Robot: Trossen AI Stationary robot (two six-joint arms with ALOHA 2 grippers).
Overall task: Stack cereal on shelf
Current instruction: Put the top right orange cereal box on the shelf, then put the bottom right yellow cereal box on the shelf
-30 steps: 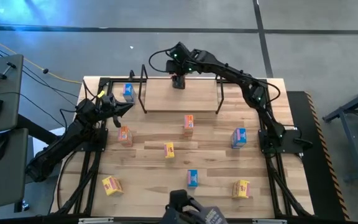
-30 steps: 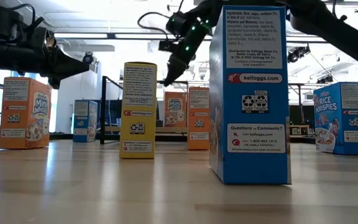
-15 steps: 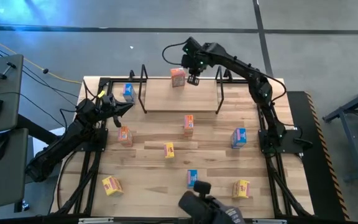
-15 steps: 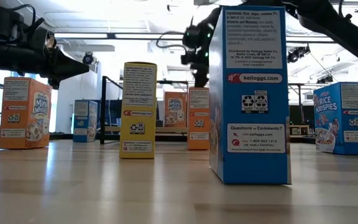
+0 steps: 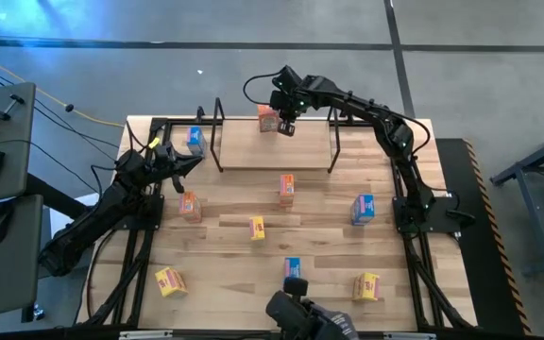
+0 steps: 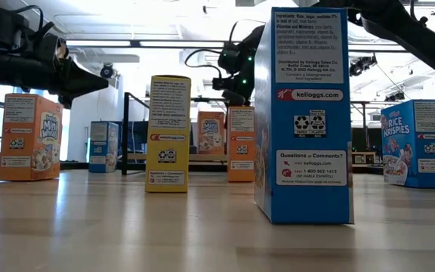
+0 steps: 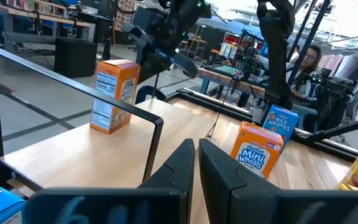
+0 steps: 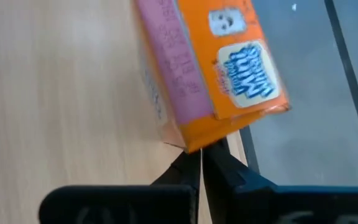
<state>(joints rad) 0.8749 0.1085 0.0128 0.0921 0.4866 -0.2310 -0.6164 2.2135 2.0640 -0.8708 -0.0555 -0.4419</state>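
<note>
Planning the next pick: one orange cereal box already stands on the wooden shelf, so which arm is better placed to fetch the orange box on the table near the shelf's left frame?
Left. Its end effector hovers beside that orange cereal box; the right end effector is over the wooden shelf.

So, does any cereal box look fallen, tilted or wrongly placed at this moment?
Nothing stands out. The orange box stands upright on the shelf, near its far edge, with the shut right gripper beside it. The other boxes stand upright on the table.
</note>
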